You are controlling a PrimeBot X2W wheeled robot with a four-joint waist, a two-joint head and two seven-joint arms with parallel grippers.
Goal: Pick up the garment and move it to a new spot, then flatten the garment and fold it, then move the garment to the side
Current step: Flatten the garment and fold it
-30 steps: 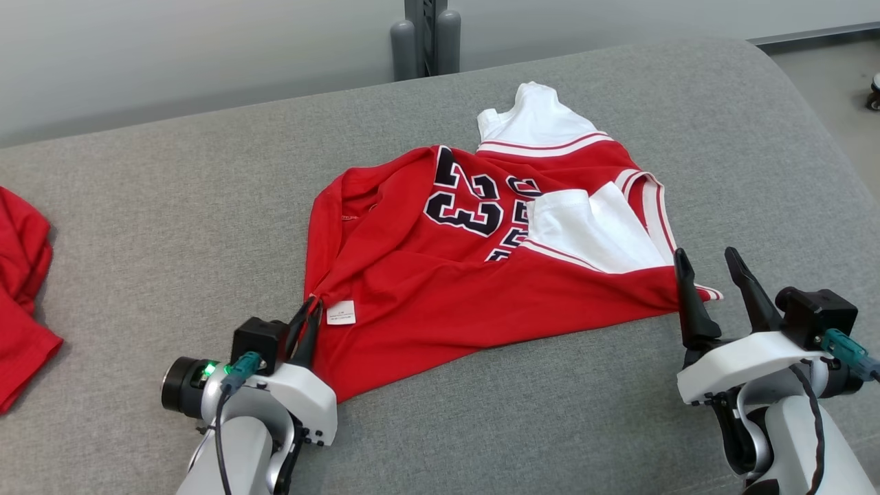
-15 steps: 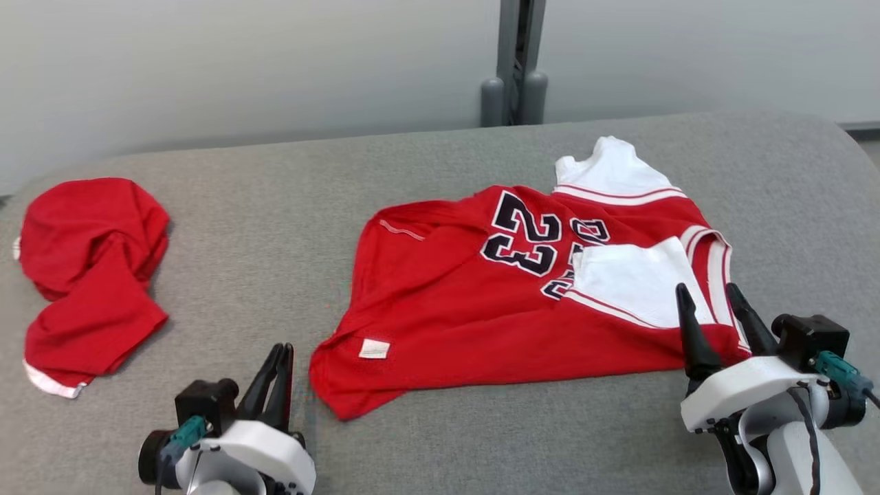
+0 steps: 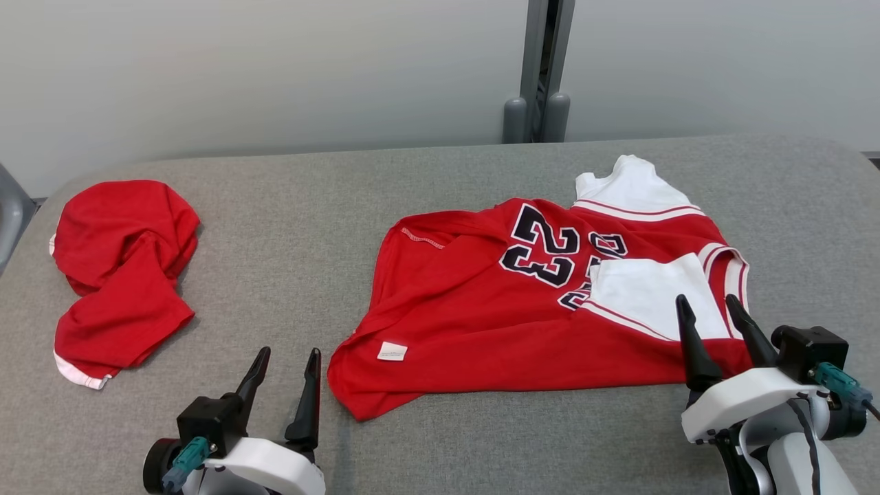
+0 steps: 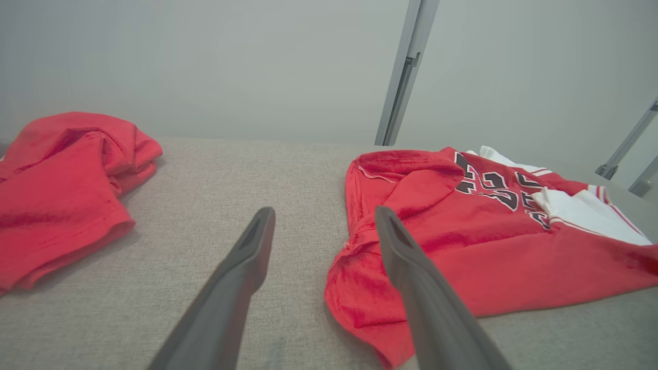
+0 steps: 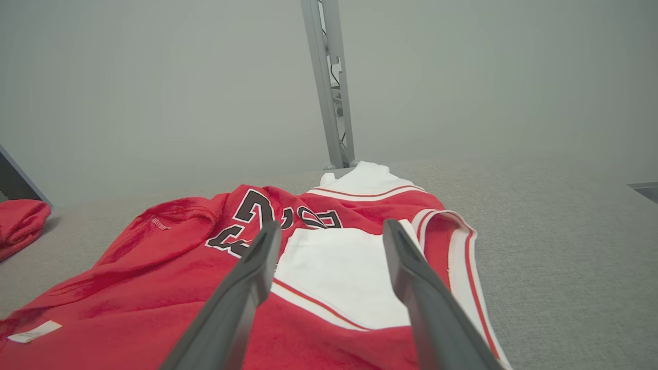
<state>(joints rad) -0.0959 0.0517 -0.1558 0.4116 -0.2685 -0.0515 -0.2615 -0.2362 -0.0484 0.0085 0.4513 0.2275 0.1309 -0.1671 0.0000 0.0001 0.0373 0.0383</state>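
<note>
Jersey [image 3: 481, 323] on grey surface [image 3: 275, 206], centre-right, rumpled. Relocation judged done; flattening, folding, side move pending. Left gripper [image 3: 289, 352] fingers wide apart, empty, beside hem. Right gripper [image 3: 705, 300] fingers wide apart, empty, at near edge.

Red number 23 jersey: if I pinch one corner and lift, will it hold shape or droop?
Likely droops: the red and white jersey lies creased, folded over itself. Probably light, being thin cloth. Pushed across the grey felt-like tabletop, it may bunch.

Left gripper [image 3: 289, 354] near the surface's [image 3: 481, 447] front edge, fingers spread and empty, right gripper [image 3: 706, 302] towards the front right corner, fingers likewise spread
</note>
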